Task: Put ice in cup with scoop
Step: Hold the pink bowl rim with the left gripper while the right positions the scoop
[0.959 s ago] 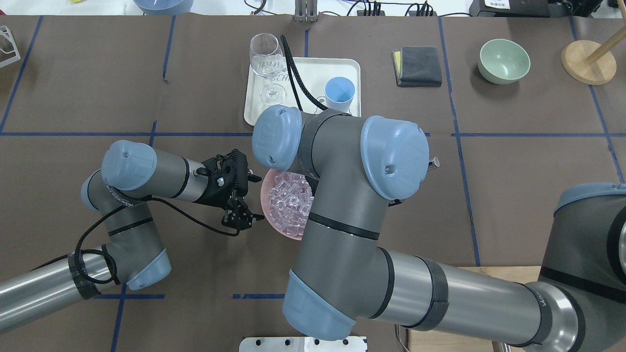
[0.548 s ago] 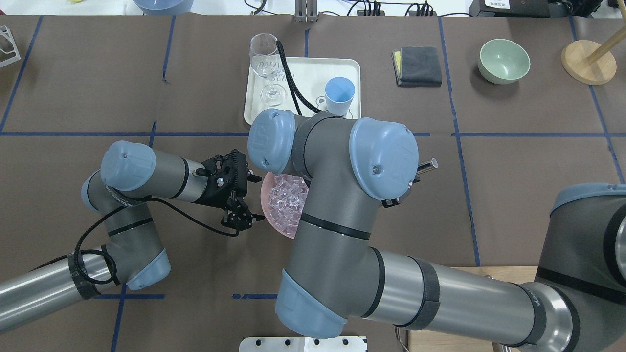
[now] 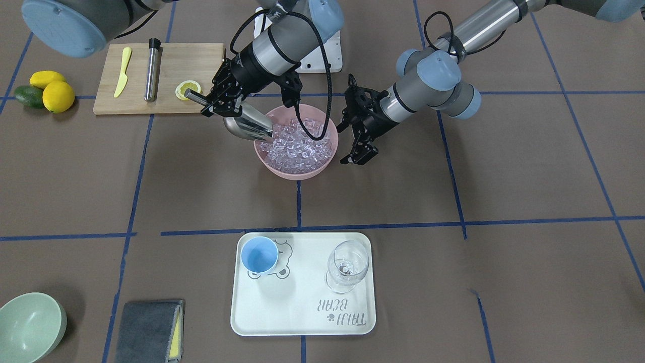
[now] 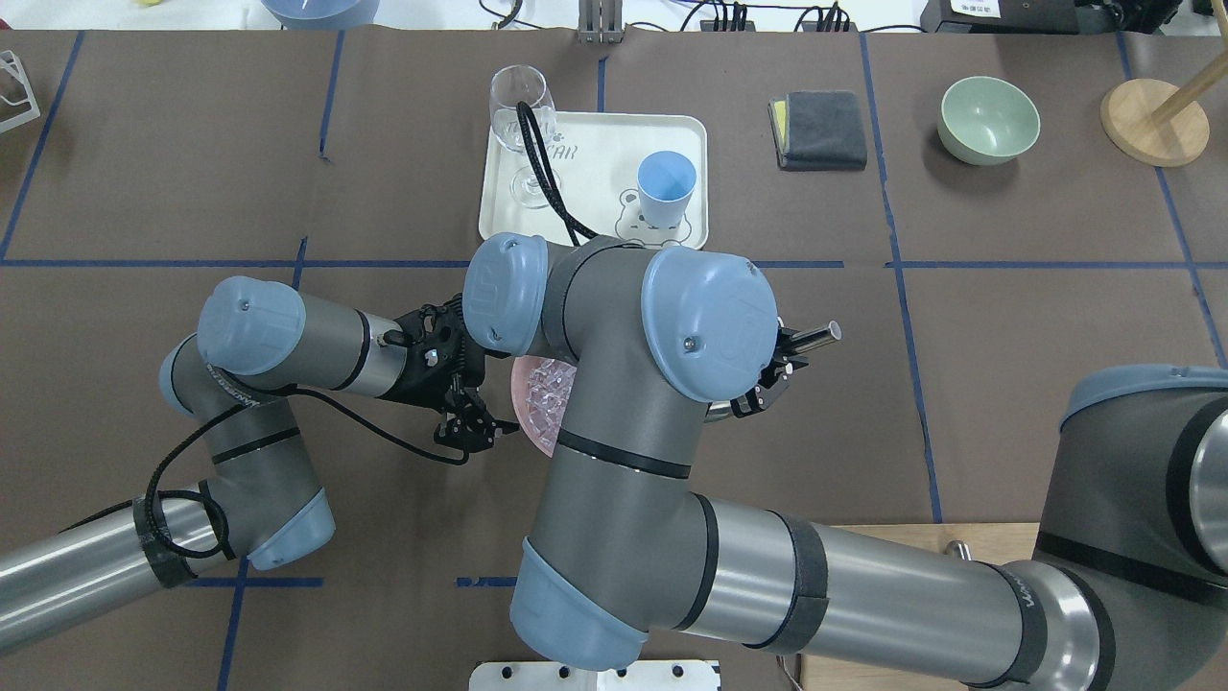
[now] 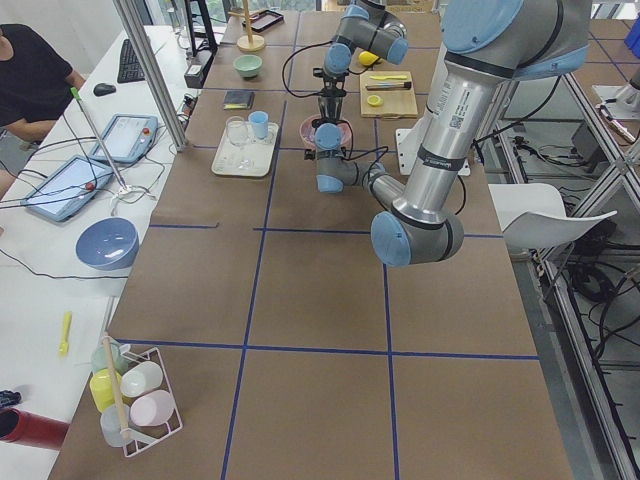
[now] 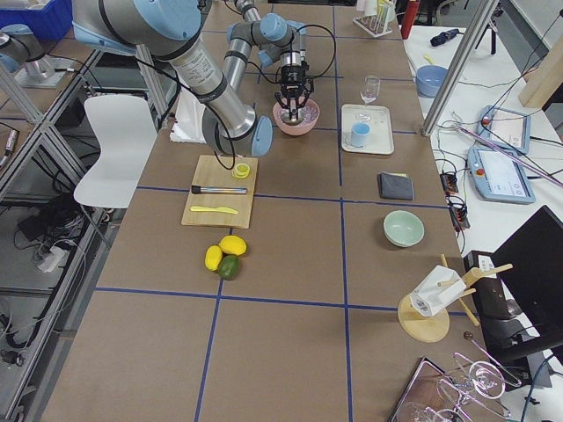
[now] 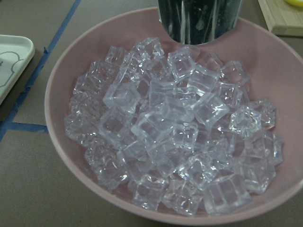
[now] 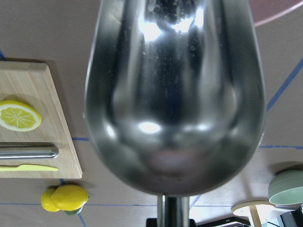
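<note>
The shiny metal scoop (image 3: 248, 126) is tilted, with its mouth over the rim of a pink bowl (image 3: 295, 174) and against the heap of clear ice cubes (image 3: 298, 143). My right gripper (image 3: 220, 103) is shut on the scoop's rod handle. The scoop fills the right wrist view (image 8: 175, 94) and shows at the top of the left wrist view (image 7: 199, 19), above the ice (image 7: 175, 127). My left gripper (image 3: 359, 151) is open and empty beside the bowl's other side. The light-blue cup (image 3: 259, 254) stands empty on a white tray (image 3: 302, 322).
A clear stemmed glass (image 3: 346, 264) stands on the tray beside the cup. A cutting board (image 3: 201, 55) holds a yellow knife, a steel cylinder and a lemon slice. Lemons and an avocado (image 3: 45, 91), a green bowl (image 3: 30, 325) and a grey cloth (image 3: 151, 330) lie further off.
My right arm has shifted only slightly toward the left arm over the bowl and covers most of it in the overhead view. The scoop handle moved with it. The left arm has stayed still.
</note>
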Robot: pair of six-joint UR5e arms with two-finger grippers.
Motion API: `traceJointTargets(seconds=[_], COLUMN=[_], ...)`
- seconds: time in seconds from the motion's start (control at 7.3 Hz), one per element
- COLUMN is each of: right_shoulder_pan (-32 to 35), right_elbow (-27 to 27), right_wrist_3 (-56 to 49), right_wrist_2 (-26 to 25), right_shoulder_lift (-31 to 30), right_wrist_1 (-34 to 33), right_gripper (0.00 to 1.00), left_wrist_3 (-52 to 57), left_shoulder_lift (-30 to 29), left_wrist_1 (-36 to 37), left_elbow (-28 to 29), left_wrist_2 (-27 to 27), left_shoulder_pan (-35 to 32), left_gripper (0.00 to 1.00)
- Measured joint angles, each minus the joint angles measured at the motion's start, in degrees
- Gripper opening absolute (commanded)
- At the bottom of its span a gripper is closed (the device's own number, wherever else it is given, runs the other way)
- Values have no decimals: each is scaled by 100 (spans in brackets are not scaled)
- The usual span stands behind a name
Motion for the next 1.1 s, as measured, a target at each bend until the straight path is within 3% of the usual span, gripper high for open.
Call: traceJointTargets(seconds=[1.1], right_shoulder_pan=[-119], right_elbow=[-210], right_wrist_3=[18], right_wrist_2=[-59], right_shoulder_lift=[177], right_wrist_1=[18], right_gripper=[0], left_wrist_3=[1], left_shoulder_lift=[-7], left_wrist_1=[-56], left_elbow=[1], left_wrist_2=[0], left_shoulder_pan=[9], left_gripper=[97])
